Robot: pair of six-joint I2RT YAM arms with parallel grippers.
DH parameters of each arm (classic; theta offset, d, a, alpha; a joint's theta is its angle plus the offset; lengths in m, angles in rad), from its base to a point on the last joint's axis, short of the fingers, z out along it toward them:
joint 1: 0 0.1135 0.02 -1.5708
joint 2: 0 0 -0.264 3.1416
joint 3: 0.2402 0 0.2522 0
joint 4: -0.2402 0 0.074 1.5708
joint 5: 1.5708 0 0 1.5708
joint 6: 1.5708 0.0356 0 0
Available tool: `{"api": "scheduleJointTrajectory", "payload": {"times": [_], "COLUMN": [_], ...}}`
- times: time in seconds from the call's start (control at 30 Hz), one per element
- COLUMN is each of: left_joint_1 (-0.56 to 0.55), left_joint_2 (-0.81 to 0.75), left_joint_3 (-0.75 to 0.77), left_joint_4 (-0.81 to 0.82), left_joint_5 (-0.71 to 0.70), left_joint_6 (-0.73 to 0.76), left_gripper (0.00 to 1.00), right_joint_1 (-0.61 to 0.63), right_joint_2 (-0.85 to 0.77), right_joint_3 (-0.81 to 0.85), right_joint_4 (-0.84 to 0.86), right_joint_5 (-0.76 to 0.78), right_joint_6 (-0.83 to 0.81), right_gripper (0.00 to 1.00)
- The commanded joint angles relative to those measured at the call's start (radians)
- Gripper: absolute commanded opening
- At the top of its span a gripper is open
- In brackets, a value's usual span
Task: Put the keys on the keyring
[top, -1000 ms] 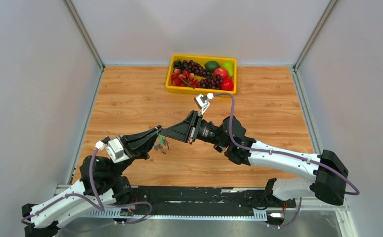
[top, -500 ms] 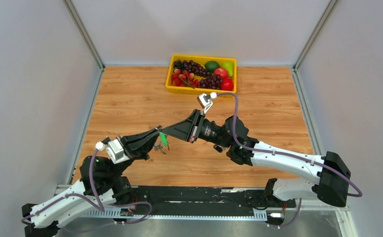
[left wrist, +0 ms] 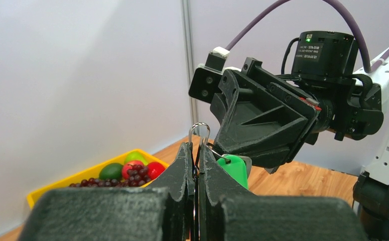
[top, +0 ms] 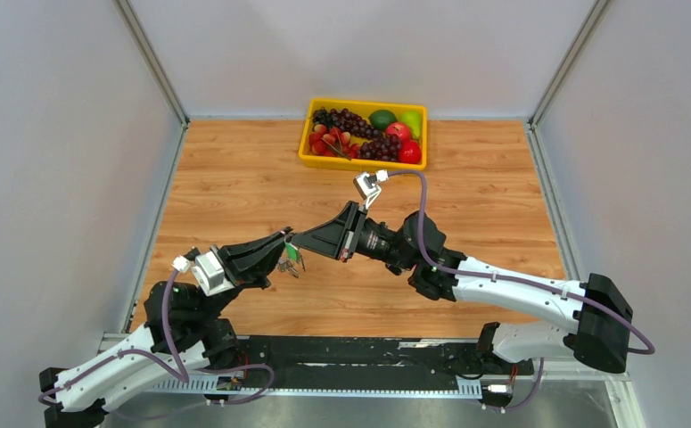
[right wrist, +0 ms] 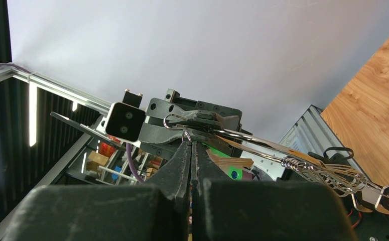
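My left gripper is shut on a silver wire keyring, whose loop sticks up between its fingertips. A green-headed key hangs on a small ring right beside the keyring. My right gripper meets the left one tip to tip above the table and is shut on that small ring. The green key also shows in the top view and the right wrist view. Darker keys dangle below the left gripper. The keyring's long silver body runs off to the right.
A yellow tray of toy fruit stands at the back of the wooden table. It also shows in the left wrist view. Grey walls close in the left, right and back sides.
The right gripper has shifted very slightly at the meeting point, and the green key has turned a little between the tips. The left arm has held still.
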Motion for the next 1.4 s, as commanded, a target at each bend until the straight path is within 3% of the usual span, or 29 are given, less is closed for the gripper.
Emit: {"api": "scheduleJointTrajectory", "payload": {"times": [0.0,1.37], "left_joint_1": [-0.004,-0.003], "left_joint_2": [0.004,0.002], "left_joint_3": [0.003,0.0], "left_joint_4": [0.044,0.036], "left_joint_5": [0.012,-0.005], "left_joint_6": [0.012,0.013], "left_gripper": [0.01,0.01], "right_joint_1": [0.007,0.037], "right_joint_2": [-0.015,-0.063], "right_joint_3": [0.036,0.05], "right_joint_4": [0.003,-0.024], "right_joint_5": [0.024,0.07], "right_joint_6": [0.001,-0.006], "right_gripper": [0.0,0.0]}}
